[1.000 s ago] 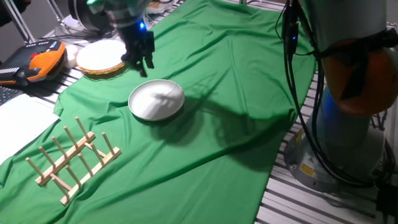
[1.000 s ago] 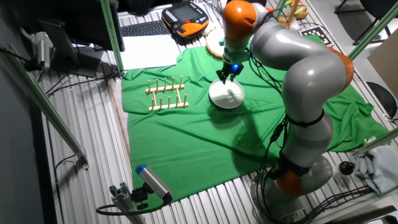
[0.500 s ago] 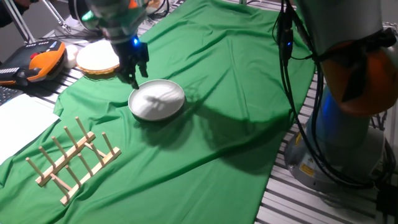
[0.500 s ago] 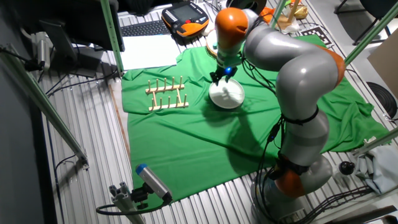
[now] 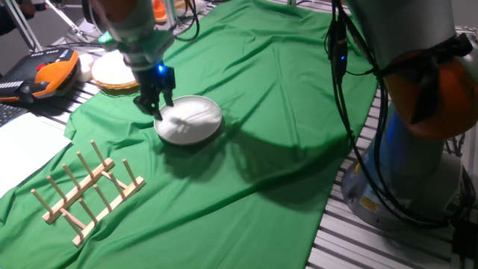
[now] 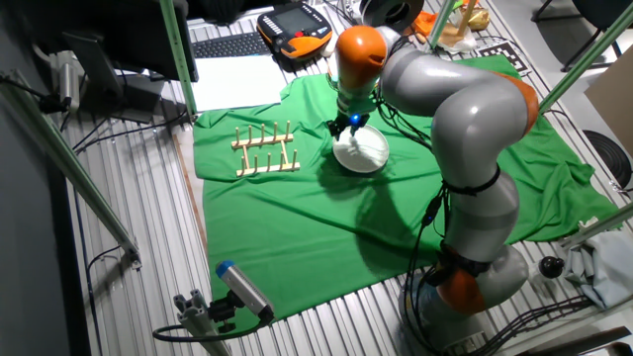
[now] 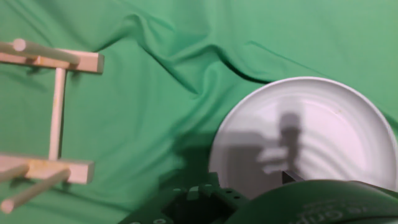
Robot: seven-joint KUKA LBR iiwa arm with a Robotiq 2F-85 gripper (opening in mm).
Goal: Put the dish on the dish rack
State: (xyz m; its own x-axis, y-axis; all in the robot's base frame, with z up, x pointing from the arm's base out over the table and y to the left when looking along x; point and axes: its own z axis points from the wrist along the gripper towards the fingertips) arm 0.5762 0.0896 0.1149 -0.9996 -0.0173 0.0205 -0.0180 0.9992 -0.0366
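White against the green cloth (image 5: 284,112), the dish (image 5: 190,119) sat flat left of centre in one fixed view, with the dish rack (image 5: 86,190) well apart at lower left. Over the last second the gripper (image 5: 154,106) had swung away from the wicker-rimmed disc (image 5: 118,69) at upper left and dropped toward the dish's far-left rim. Its fingers (image 5: 161,102) looked parted and were still well above that edge, with nothing held. In the hand view the dish (image 7: 311,140) filled the lower right and the rack (image 7: 53,118) the left edge. That descent suggested an edge grasp was imminent; lifting and racking remained undone.
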